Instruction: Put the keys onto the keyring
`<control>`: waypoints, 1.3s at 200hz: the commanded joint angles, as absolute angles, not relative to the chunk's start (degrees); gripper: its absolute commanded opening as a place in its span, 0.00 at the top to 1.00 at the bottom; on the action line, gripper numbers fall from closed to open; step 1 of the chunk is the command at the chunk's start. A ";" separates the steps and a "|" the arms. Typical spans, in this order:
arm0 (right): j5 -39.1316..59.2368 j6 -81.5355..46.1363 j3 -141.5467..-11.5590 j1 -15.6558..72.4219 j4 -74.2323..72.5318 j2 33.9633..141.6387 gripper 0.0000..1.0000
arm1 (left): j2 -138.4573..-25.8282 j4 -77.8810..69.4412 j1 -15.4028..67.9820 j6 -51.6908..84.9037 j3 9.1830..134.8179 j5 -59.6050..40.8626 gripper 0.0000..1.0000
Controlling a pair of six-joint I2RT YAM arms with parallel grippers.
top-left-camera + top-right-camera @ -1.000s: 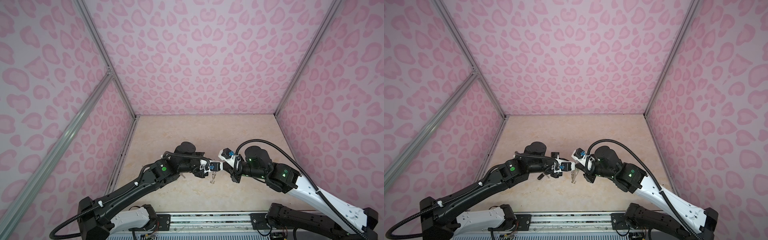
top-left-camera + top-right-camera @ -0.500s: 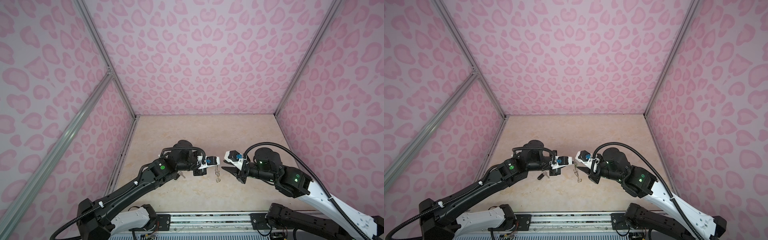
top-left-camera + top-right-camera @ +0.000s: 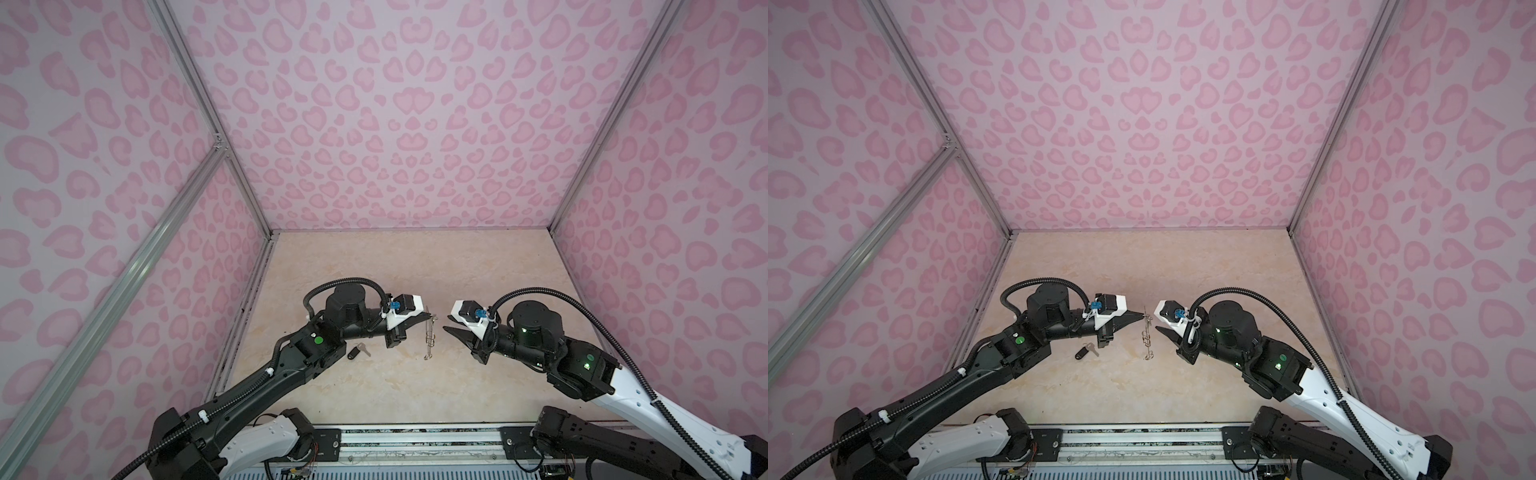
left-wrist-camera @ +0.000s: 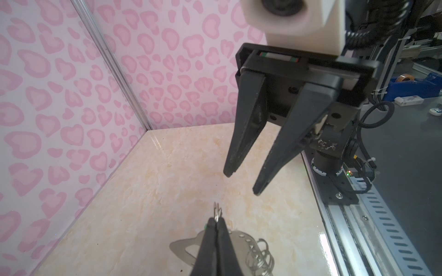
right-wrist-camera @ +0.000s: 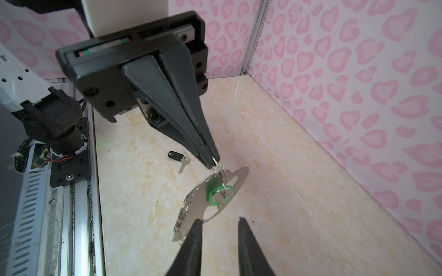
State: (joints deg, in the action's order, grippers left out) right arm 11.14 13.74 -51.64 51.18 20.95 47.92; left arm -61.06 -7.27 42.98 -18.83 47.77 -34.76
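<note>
My left gripper is shut on a small wire ring at the keyring's top. The keyring, a grey metal plate with wire rings along one edge, hangs from it above the table. A green tag hangs against the plate just under the left fingertips. The key with the black tag lies flat on the table below the left wrist. My right gripper stands open a short way right of the keyring, holding nothing.
Pink patterned walls close in the beige marble table at the back and on both sides. A metal rail with both arm bases runs along the front edge.
My right gripper has opened and drawn back to the right, away from the keyring. The left gripper has taken over the keyring, lifting it slightly, and it now hangs from there alone.
</note>
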 commanded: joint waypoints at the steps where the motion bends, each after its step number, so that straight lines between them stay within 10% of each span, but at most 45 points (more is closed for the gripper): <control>1: 11.87 14.37 -52.20 51.23 17.94 48.74 0.73 | -60.43 -13.98 42.89 -15.75 46.75 -36.73 0.97; 112: 16.04 14.42 -52.46 51.23 17.02 50.01 0.74 | -60.12 -16.53 42.75 -14.45 44.99 -43.79 0.97; 229: 20.55 14.55 -51.75 51.23 16.86 49.75 1.00 | -60.45 -12.96 42.71 -16.88 46.17 -45.49 0.97; 260: 19.52 14.62 -53.14 50.92 21.21 50.54 1.00 | -59.96 -7.27 42.80 -21.49 47.94 -39.35 0.72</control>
State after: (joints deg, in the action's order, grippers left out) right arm 19.92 14.61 -52.16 51.20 18.63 49.84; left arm -60.40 -11.33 42.76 -16.86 46.11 -44.03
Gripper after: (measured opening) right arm 0.048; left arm 0.257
